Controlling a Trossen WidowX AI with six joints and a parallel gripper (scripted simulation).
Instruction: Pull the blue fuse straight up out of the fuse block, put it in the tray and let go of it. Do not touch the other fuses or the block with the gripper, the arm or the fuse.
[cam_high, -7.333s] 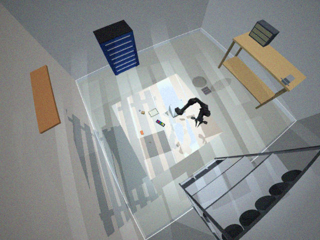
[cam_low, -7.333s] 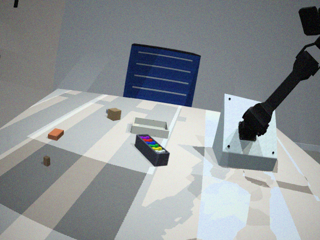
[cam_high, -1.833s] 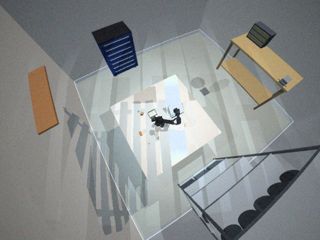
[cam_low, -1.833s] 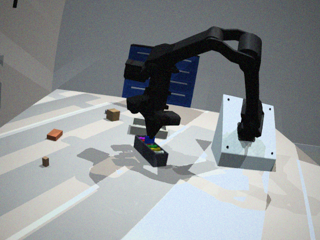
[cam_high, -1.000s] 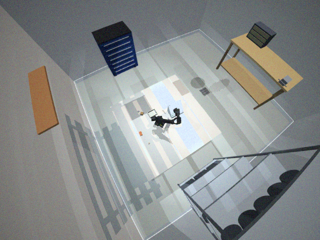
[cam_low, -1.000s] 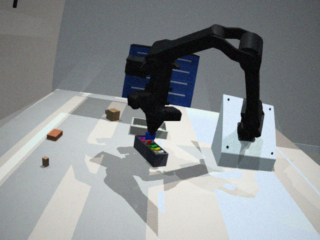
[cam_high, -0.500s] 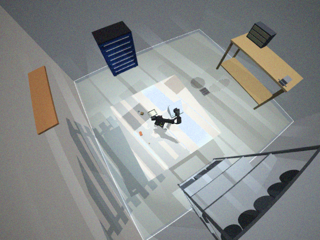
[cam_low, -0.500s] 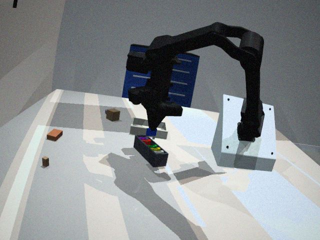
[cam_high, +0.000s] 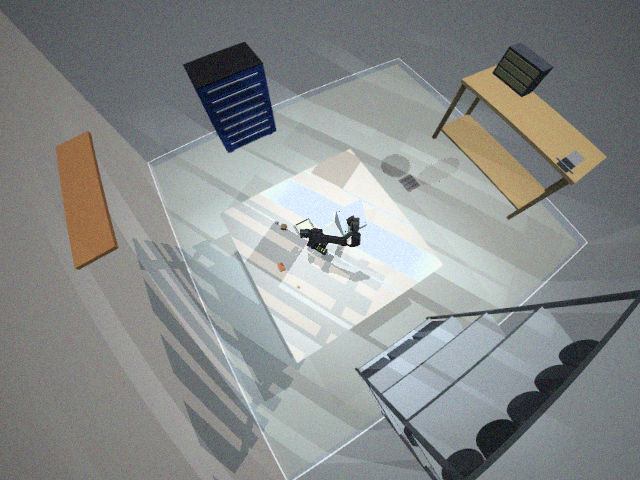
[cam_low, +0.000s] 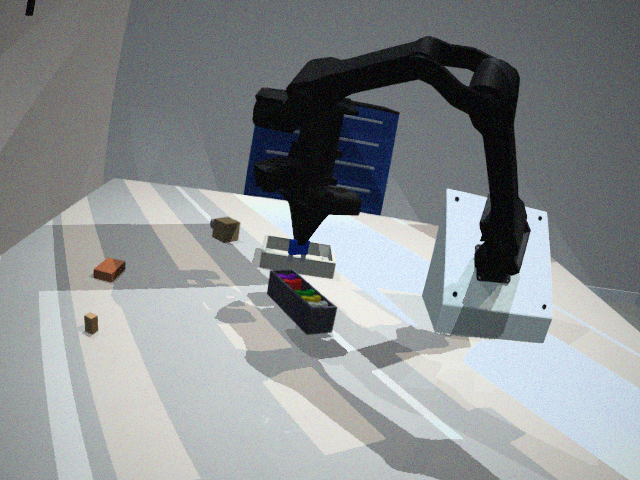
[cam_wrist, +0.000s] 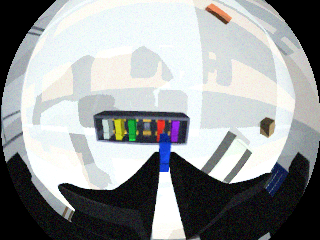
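Observation:
My gripper (cam_low: 300, 241) (cam_wrist: 164, 156) is shut on the blue fuse (cam_low: 298, 248) (cam_wrist: 164, 160) and points down. The fuse hangs upright in the air, above and clear of the fuse block (cam_low: 289, 302) (cam_wrist: 142, 114). The dark block holds a purple fuse (cam_wrist: 175, 131), a red fuse (cam_wrist: 160, 130), a green fuse (cam_wrist: 132, 130), a yellow fuse (cam_wrist: 119, 129) and a white fuse (cam_wrist: 106, 129). One slot between green and red is empty. The light tray (cam_low: 297, 266) (cam_wrist: 242, 166) stands beside the block, behind the blue fuse in the exterior view.
A brown box (cam_low: 225, 229) (cam_wrist: 267, 127) stands beyond the tray. An orange block (cam_low: 109, 269) (cam_wrist: 218, 13) and a small wooden block (cam_low: 90, 323) lie farther off. The arm's base is on a pale slanted mount (cam_low: 491, 322).

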